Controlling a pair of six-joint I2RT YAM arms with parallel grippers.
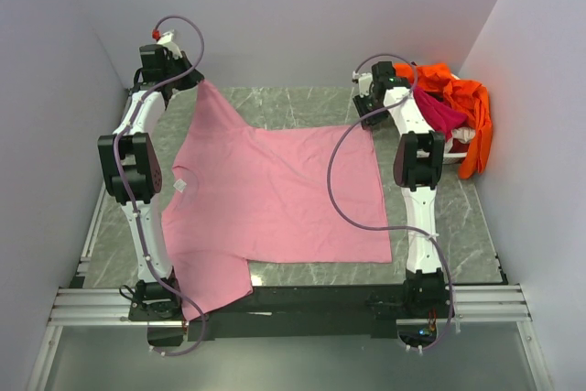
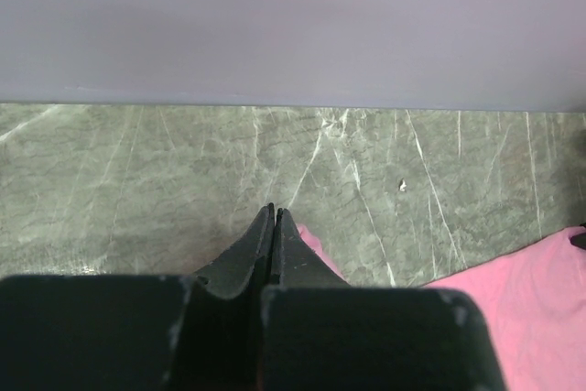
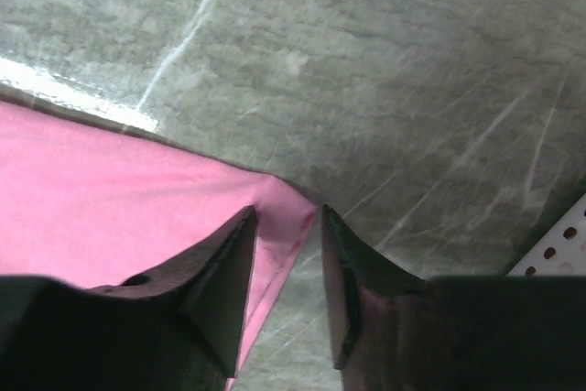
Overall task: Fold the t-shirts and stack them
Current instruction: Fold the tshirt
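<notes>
At the far left corner of the desk [image 1: 458, 226], our left fingers [image 2: 247, 258] are pressed together on a sleeve tip of the light pink t-shirt [image 1: 275, 190], which is drawn to a point there. Our right fingers [image 3: 224, 272] stand spread astride the shirt's far right hem corner, not gripping it. The rest of the shirt lies flat across the desk. The orange t-shirt [image 1: 467, 103] and magenta t-shirt [image 1: 439, 116] are heaped at the far right.

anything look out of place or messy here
The pink t-shirt is not fully on the table: its near sleeve hangs past the near edge onto the black rail. At far right, the orange t-shirt spills over the white basket.
</notes>
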